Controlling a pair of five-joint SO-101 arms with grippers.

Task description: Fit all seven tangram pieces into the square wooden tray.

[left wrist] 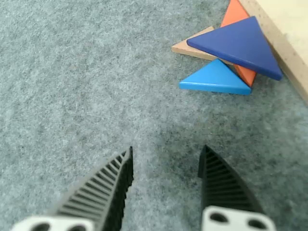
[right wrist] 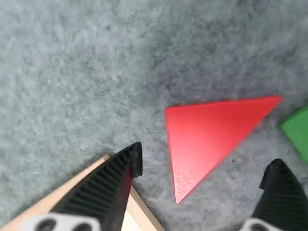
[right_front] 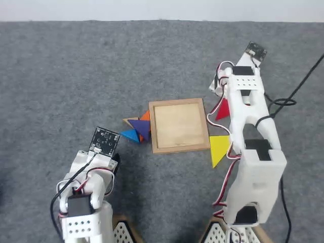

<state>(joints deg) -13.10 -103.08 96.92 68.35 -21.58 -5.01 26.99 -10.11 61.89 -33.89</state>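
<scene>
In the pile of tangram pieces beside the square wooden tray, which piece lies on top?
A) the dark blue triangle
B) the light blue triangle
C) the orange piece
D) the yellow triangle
A: in the left wrist view the dark blue triangle overlaps the orange piece and the plain tan wooden piece, and nothing covers it. The pile sits against the square wooden tray.

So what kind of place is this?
Probably a robot practice table, maybe in a lab: the white left arm and right arm stand over grey felt, with a wooden tray and coloured tangram pieces.
</scene>
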